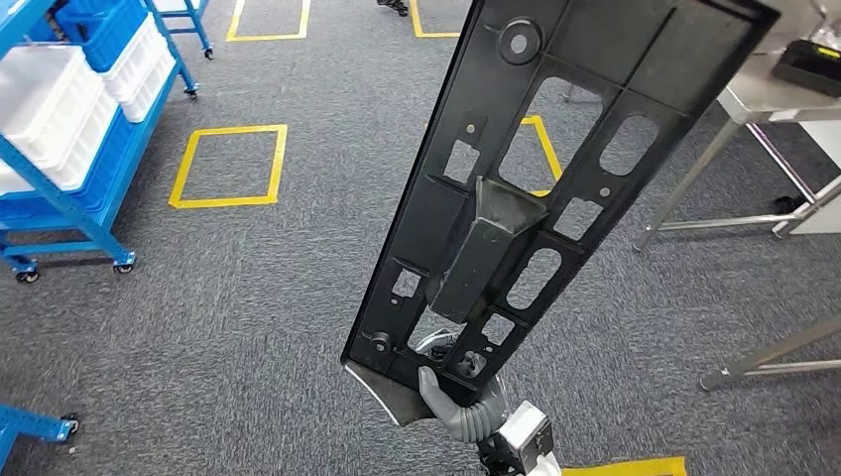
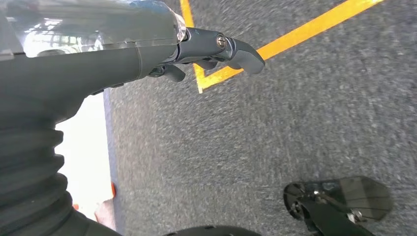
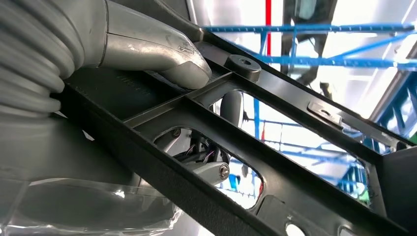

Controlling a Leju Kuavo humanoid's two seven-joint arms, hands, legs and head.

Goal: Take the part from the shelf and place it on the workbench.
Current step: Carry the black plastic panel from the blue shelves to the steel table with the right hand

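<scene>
A long black plastic panel (image 1: 555, 169) with several cut-outs stands up in the middle of the head view, reaching from low centre to the top right. My right hand (image 1: 446, 382) grips its lower end, the thumb (image 3: 162, 56) pressed on a rib of the panel (image 3: 275, 147) and fingers (image 3: 209, 169) showing through a cut-out. The metal workbench (image 1: 769, 99) stands at the right, its top edge behind the panel. My left hand (image 2: 211, 49) hangs over grey carpet with its fingers curled in and nothing in them.
A blue wheeled shelf (image 1: 69, 198) with white and blue bins (image 1: 50, 109) stands at the left. Yellow tape squares (image 1: 228, 164) mark the grey carpet. A dark box (image 1: 808, 64) sits on the workbench. Another steel leg (image 1: 774, 357) runs at the lower right.
</scene>
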